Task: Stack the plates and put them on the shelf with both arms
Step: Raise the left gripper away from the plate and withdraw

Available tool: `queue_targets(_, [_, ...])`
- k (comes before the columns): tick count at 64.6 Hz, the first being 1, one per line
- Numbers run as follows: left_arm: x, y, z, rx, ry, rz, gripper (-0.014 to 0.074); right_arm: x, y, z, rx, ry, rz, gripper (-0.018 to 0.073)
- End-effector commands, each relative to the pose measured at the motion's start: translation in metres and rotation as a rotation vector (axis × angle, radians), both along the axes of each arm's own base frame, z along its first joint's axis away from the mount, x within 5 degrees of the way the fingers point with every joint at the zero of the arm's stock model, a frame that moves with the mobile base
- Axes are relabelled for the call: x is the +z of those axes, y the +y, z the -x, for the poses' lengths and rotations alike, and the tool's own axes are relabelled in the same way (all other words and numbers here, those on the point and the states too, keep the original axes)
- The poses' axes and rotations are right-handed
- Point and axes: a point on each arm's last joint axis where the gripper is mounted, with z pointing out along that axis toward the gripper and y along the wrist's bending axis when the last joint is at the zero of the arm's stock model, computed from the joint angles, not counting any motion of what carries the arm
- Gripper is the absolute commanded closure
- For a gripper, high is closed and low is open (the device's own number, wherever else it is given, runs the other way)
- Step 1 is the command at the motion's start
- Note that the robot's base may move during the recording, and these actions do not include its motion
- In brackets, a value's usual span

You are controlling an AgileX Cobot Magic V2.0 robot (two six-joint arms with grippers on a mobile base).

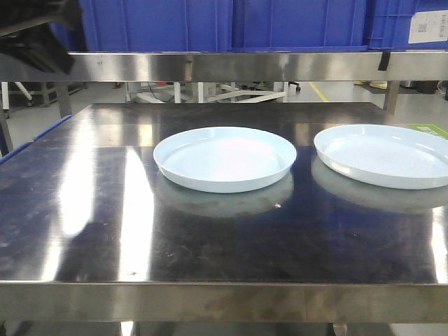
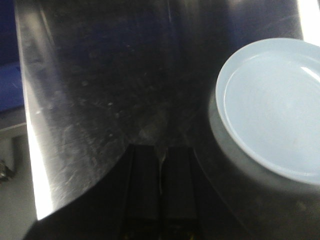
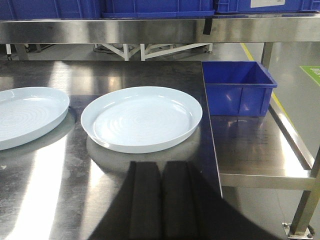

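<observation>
Two pale bluish-white round plates lie apart on the steel table. One plate (image 1: 224, 157) is at the middle and the other plate (image 1: 385, 154) is at the right. My left gripper (image 2: 161, 150) is shut and empty over bare table, with the middle plate (image 2: 275, 105) to its right. My right gripper (image 3: 161, 165) is shut and empty, just short of the right plate (image 3: 142, 117). The middle plate (image 3: 25, 115) shows at the left of the right wrist view. A black arm part (image 1: 38, 31) shows at the top left of the front view.
A steel shelf (image 1: 224, 66) runs above the back of the table, with blue bins (image 1: 294, 21) on top. A blue bin (image 3: 237, 85) sits on a lower steel side table (image 3: 260, 150) to the right. The table's front edge (image 1: 224, 297) is near the camera.
</observation>
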Motion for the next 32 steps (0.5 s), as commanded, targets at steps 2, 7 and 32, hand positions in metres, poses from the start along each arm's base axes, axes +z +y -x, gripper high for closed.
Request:
queue_targets(2, [0.025,0.011,0.023,0.013,-0.195,0.054,0.0511,0.009,-0.001,0.001,-0.008,-0.102,0.005,0.0503])
queue_targets(7, [0.022,0.022,0.043,0.027,-0.223,0.062,0.0511,0.009,-0.001,0.001,-0.008,-0.102,0.005,0.0503])
queue_targets(32, [0.014,0.065,0.126,0.126,-0.466,0.122,0.0511,0.009,-0.001,0.001,-0.008,-0.102,0.005,0.0503])
